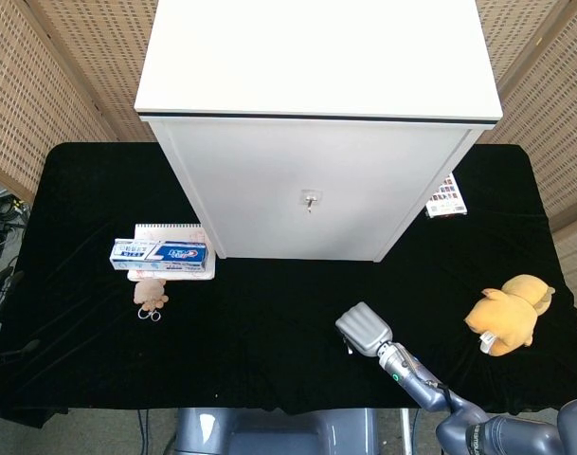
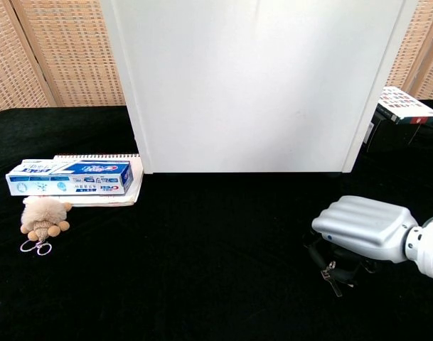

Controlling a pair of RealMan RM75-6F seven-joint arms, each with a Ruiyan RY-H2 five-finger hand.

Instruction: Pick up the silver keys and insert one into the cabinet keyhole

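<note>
On the black tablecloth at lower right, the right hand rests palm-down directly over the silver keys, its silver back uppermost and its dark fingers curled down around the key bunch; whether the fingers actually clamp the keys or merely touch them cannot be told, since the hand covers most of the bunch. Only the key tips project from beneath the hand's near edge in the chest view; in the head view the keys are mostly hidden under the right hand. Behind, well apart from the hand, stands the white cabinet, with its keyhole at the centre of the front panel. To the left lie a toothpaste box on a spiral notebook, with a small plush keyring just in front of them. A yellow plush toy sits at far right, and a coloured booklet lies beside the cabinet's right corner. The left hand is partly visible at the far left edge of the head view only.
</note>
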